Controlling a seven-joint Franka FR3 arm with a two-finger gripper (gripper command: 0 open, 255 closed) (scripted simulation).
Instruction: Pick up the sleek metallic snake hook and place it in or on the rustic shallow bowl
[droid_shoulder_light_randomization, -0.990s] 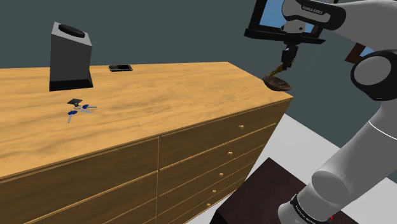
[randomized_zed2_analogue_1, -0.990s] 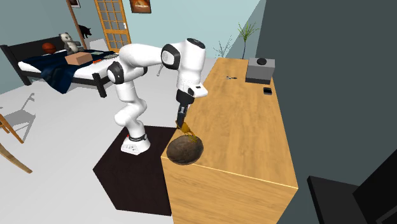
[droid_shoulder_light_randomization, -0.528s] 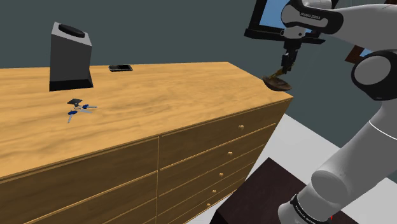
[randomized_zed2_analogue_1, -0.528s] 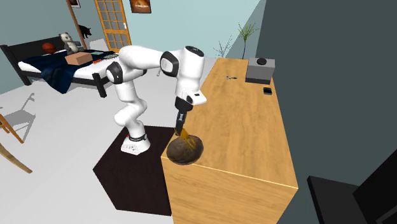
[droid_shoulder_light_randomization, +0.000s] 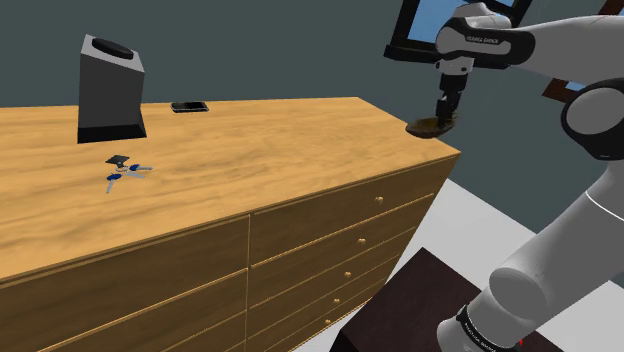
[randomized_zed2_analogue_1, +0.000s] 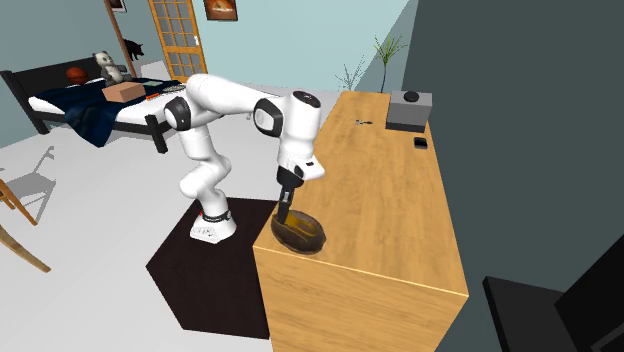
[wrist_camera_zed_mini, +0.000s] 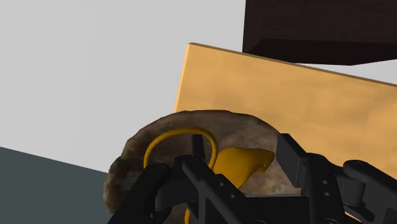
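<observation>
A brown, rough shallow bowl (droid_shoulder_light_randomization: 425, 127) (randomized_zed2_analogue_1: 305, 236) rests on the corner of the wooden dresser (droid_shoulder_light_randomization: 260, 150) nearest the arm. My gripper (droid_shoulder_light_randomization: 443, 112) (randomized_zed2_analogue_1: 283, 218) points down into it. In the wrist view the gripper (wrist_camera_zed_mini: 245, 153) is open around the snake hook (wrist_camera_zed_mini: 240, 164), which looks yellow. Its curved loop lies against the inner wall of the bowl (wrist_camera_zed_mini: 191, 118). The fingertips sit low inside the bowl, just above its floor.
The bowl lies close to the dresser's corner edges, with floor and the dark stand (droid_shoulder_light_randomization: 400, 310) below. Far along the top are a grey box (droid_shoulder_light_randomization: 108, 90), a black phone (droid_shoulder_light_randomization: 188, 107) and a bunch of keys (droid_shoulder_light_randomization: 122, 170). A bed (randomized_zed2_analogue_1: 90, 105) stands behind the arm.
The gripper has come down with the hook from above the bowl into it. The bowl has shifted a little on the corner and now shows its hollow in the second exterior view.
</observation>
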